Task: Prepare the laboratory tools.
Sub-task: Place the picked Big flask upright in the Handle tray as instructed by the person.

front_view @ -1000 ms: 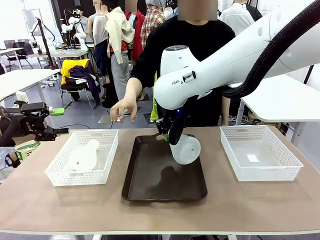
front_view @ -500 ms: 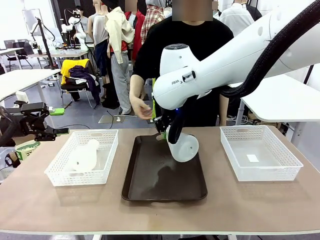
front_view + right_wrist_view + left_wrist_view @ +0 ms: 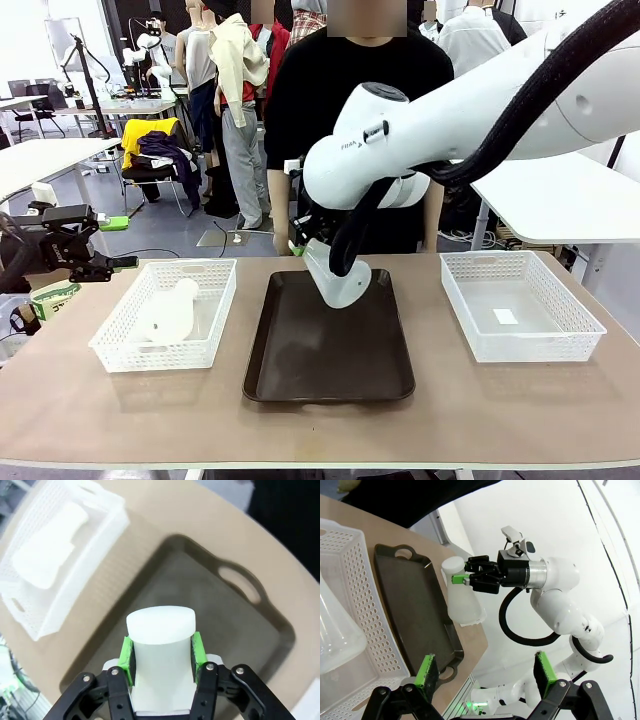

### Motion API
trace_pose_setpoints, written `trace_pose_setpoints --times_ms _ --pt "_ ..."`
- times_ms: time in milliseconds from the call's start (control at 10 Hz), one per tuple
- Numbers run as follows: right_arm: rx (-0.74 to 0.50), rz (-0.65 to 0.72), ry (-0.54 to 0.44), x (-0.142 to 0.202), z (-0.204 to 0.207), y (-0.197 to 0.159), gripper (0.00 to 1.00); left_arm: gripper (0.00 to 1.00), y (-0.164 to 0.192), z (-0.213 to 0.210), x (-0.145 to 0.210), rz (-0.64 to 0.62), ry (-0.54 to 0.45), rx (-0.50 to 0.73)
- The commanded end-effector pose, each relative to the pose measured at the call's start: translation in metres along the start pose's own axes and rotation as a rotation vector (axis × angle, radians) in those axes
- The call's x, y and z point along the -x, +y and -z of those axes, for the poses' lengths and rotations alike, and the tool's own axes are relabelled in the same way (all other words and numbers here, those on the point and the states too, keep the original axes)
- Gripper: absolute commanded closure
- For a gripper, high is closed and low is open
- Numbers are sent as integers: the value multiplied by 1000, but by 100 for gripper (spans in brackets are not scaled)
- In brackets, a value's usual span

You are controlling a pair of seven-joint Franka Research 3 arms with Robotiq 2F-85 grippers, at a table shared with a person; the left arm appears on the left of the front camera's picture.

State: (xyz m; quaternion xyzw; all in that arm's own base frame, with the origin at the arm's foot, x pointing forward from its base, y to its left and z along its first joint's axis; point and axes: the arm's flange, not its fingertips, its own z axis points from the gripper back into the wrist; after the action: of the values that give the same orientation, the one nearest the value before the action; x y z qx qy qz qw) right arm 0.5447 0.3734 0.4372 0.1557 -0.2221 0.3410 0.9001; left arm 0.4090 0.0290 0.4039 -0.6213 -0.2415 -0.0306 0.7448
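Flask of frosted translucent white (image 3: 341,285), conical with a wide base and a narrow neck, hangs tilted over the far end of a dark brown rectangular tray (image 3: 262,380), neck uppermost. In the front view the white right arm partly covers the grip. The right wrist view looks down along the neck and shows the right arm's jaws pinching it, with a green pad (image 3: 127,661) pressed to each side just under the flat rim. The left wrist view gives this flask from the side, clamped at the neck with its wide base lowest. A second frosted conical flask (image 3: 166,312) lies on its side in the white mesh basket (image 3: 218,300) left of the tray; the right wrist view catches it too. The left arm's jaws stand spread and empty, beyond the left edge of the pale wooden surface (image 3: 120,410) in the front view, well apart from both flasks. Another white mesh basket (image 3: 560,350) sits right of the tray.
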Motion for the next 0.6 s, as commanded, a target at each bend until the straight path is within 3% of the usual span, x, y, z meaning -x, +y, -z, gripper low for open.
trace_pose_setpoints --times_ms 0,300,500 --pt "-163 -71 -84 21 -12 -17 100 0 0 1 -1 8 -25 26" --pt "-283 -191 -200 25 -18 -28 100 0 0 1 -1 8 -25 26" --pt "-430 -315 -288 30 -16 -39 100 0 0 1 -1 8 -25 26"
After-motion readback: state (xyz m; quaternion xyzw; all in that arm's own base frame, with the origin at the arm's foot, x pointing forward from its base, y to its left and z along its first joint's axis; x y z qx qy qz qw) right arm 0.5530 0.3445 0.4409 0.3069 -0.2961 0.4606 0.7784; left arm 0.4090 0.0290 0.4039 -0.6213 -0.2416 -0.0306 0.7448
